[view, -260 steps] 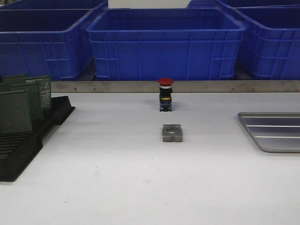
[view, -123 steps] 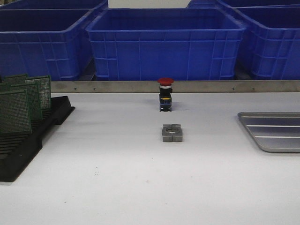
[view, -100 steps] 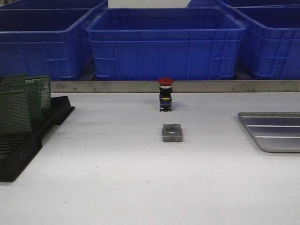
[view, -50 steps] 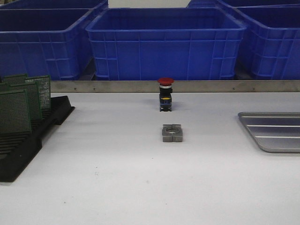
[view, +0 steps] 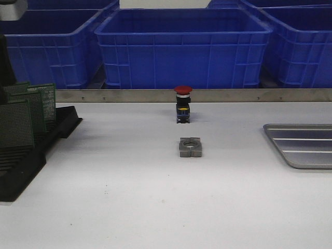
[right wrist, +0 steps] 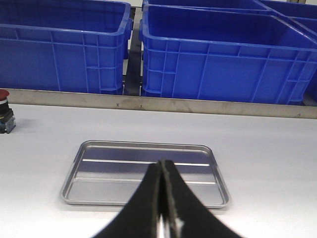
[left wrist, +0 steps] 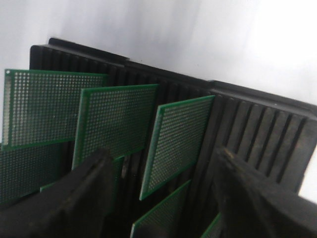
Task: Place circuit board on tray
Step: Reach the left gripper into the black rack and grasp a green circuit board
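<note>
Several green perforated circuit boards (view: pixel 23 111) stand upright in a black slotted rack (view: pixel 31 155) at the table's left. In the left wrist view my left gripper (left wrist: pixel 162 153) is open just above the rack. One circuit board (left wrist: pixel 178 141) stands between its fingers (left wrist: pixel 89 193), untouched. Part of my left arm (view: pixel 4 57) shows above the rack in the front view. The silver tray (view: pixel 303 155) lies empty at the right. My right gripper (right wrist: pixel 162 166) is shut and empty, hovering near the front of the tray (right wrist: pixel 99 171).
A red-capped push button (view: pixel 182 104) and a grey metal block (view: pixel 190 147) stand mid-table. Big blue bins (view: pixel 184 46) line the back behind a metal rail (view: pixel 233 95). The button also shows in the right wrist view (right wrist: pixel 5 111).
My left arm has come into the front view at the top left, above the rack of boards. The boards, tray, button and block have not moved.
</note>
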Controlling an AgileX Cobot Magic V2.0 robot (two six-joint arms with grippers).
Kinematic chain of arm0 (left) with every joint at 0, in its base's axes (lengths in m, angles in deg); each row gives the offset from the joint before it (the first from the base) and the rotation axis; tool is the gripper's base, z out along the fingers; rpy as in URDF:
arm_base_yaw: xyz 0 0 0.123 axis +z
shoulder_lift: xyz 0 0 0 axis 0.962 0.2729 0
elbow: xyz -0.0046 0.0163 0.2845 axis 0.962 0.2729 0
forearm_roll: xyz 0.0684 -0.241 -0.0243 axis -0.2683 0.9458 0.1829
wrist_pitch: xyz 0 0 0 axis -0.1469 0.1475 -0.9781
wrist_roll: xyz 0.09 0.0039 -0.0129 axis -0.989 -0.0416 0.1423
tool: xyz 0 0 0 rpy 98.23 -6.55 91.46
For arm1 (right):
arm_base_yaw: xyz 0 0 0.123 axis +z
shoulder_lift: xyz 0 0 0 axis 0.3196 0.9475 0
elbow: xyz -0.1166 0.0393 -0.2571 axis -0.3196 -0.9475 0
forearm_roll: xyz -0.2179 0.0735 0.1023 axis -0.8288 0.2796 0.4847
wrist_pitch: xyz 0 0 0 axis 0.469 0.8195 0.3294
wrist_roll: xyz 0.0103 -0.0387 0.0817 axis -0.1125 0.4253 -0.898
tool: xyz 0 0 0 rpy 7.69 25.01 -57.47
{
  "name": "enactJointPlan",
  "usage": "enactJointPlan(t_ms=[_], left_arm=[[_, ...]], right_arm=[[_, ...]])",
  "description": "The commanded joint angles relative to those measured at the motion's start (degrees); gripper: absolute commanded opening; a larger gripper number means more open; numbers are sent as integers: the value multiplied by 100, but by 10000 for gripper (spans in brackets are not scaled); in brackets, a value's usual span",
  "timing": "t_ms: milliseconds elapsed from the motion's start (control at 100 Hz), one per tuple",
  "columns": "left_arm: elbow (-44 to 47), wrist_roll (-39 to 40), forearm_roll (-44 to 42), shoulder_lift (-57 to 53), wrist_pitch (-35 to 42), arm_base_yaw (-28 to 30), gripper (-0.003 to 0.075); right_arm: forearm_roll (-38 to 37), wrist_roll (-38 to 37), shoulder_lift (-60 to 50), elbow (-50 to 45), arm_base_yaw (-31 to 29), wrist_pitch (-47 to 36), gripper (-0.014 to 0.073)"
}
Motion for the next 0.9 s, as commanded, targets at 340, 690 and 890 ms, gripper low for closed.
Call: enactJointPlan(t_ms=[340, 690, 890], left_arm=[[-570, -191, 209, 603, -445, -136, 375], [-570, -191, 209, 608, -871, -136, -20], [-582, -191, 209, 570, -1005, -148, -20]], right_arm=[[-75, 6, -148, 68, 0, -431, -112], [-75, 6, -148, 68, 0, -431, -112], [-75, 6, -148, 68, 0, -431, -112]])
